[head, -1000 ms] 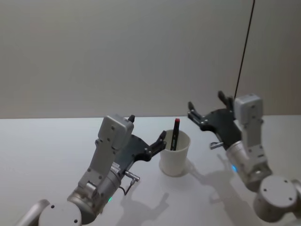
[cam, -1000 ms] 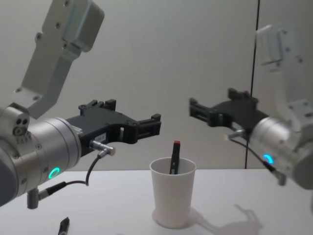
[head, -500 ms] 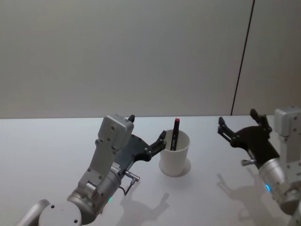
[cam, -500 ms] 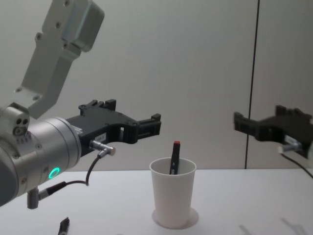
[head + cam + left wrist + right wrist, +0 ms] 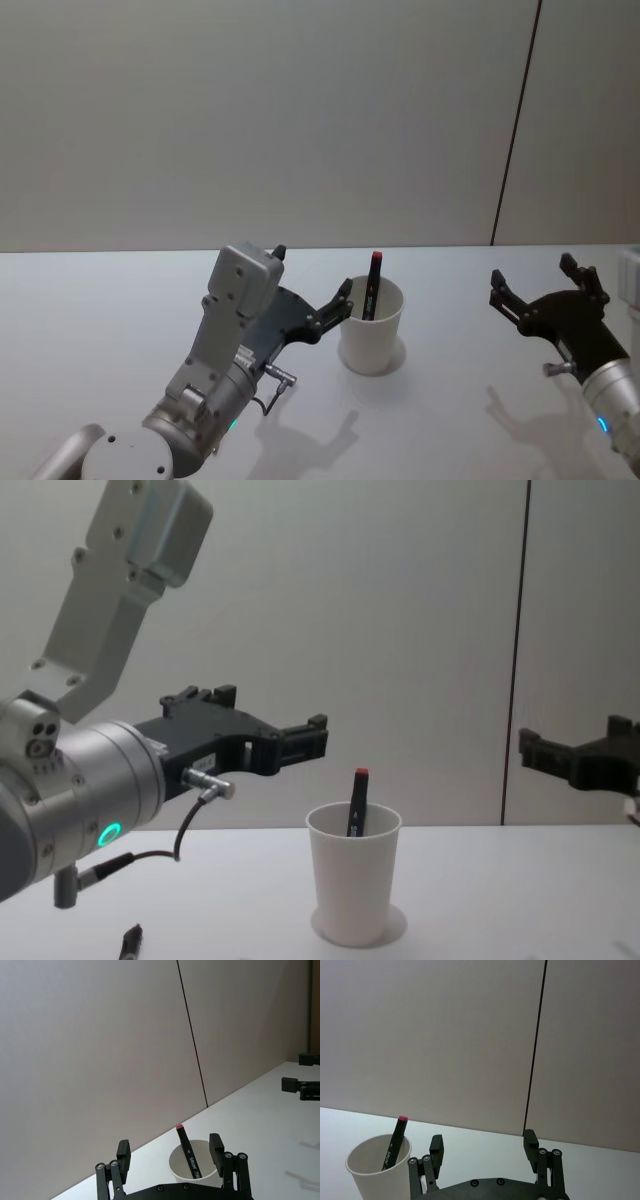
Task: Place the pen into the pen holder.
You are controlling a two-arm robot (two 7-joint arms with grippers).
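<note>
The head view looks forward and down from above onto the table, with the pen holder near its middle. The chest view sits lower and closer, facing level across the table at the same cup's side, just behind the left gripper. Each wrist view looks out past its own gripper toward the wall; both share the cup and the pen.

The pen holder is matt paper; the pen, smooth plastic; the table, smooth.
</note>
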